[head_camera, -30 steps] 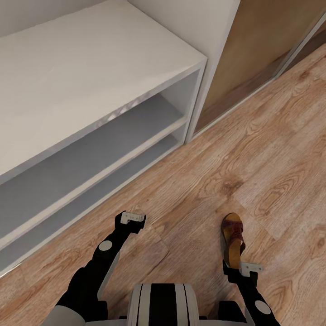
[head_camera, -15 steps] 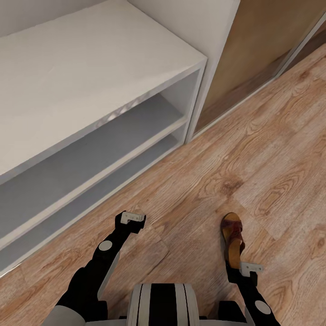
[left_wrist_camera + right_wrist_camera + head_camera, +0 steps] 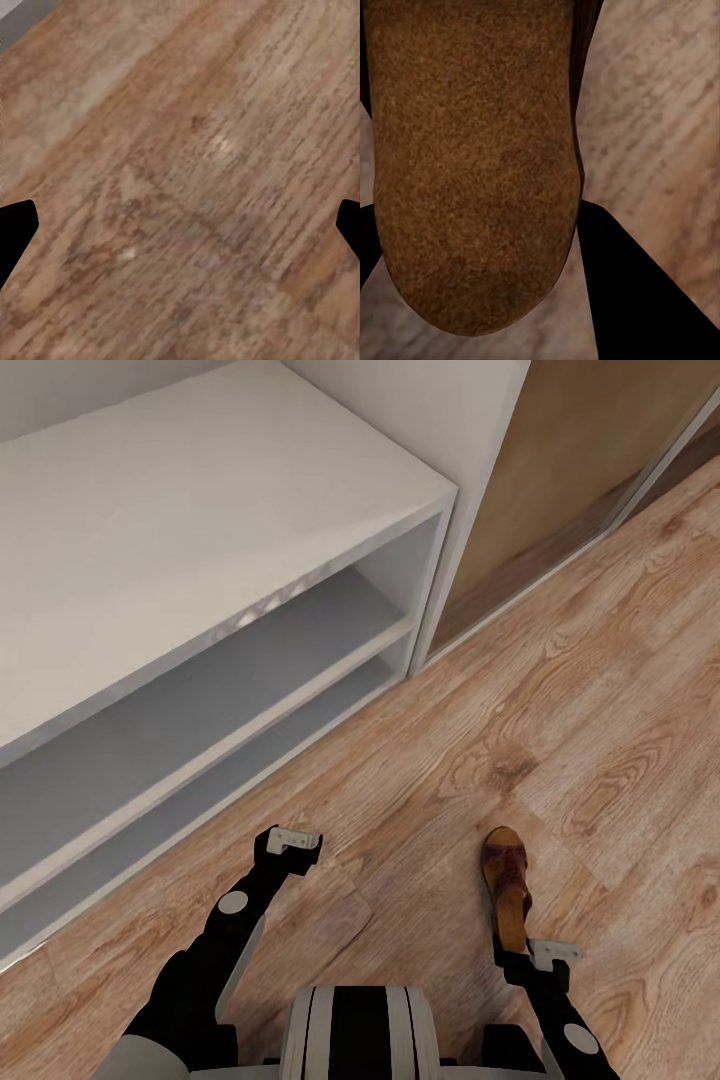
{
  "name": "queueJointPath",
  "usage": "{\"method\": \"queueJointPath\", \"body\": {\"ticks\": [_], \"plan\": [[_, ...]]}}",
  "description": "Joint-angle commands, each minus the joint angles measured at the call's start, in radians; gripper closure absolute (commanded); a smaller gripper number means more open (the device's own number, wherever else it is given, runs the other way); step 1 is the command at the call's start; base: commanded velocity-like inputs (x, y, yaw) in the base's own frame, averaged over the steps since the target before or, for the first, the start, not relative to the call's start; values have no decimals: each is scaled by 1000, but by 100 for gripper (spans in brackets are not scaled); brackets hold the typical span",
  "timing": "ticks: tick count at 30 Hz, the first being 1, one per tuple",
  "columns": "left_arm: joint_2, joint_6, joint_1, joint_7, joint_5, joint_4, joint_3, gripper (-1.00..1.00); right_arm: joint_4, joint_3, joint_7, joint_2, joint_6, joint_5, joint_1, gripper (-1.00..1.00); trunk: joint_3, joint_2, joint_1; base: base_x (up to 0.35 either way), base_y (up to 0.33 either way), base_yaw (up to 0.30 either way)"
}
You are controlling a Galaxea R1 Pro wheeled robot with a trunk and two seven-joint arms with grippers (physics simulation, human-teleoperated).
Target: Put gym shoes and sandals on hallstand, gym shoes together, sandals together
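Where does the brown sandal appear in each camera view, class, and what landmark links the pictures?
Head view: the sandal is at lower right, held by the right gripper.
Right wrist view: its tan footbed looms close between the fingers.
Left wrist view: bare planks, no sandal.
Shared landmark: the wood-plank floor.

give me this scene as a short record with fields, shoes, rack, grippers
shoe in view: one brown leather sandal with tan footbed, held by the right gripper just over the wood-plank corridor floor
sandal vs rack: apart from it, in the right gripper, off the rack's right end
rack: pale grey-white hallstand, bench top and both open tiers bare where visible
right gripper: at the sandal's heel end, a dark finger on each side of the heel, holding it
left gripper: open, over bare floor, holding nothing
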Motion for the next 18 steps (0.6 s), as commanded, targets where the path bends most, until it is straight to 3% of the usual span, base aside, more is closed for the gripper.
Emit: {"method": "queueJointPath", "body": {"ticks": [1,5,18], "plan": [[0,5,0,-3,-3,-1,1,-100,1,0,3,1,-2,4,0,100,0,0,0,0,0,0],[0,5,0,-3,-3,-1,0,-100,1,1,3,1,-3,4,0,100,0,0,0,0,0,0],[1,11,-4,-1,-3,-1,2,-100,-24,0,3,-1,-5,2,0,100,55,3,-6,0,0,0]]}}
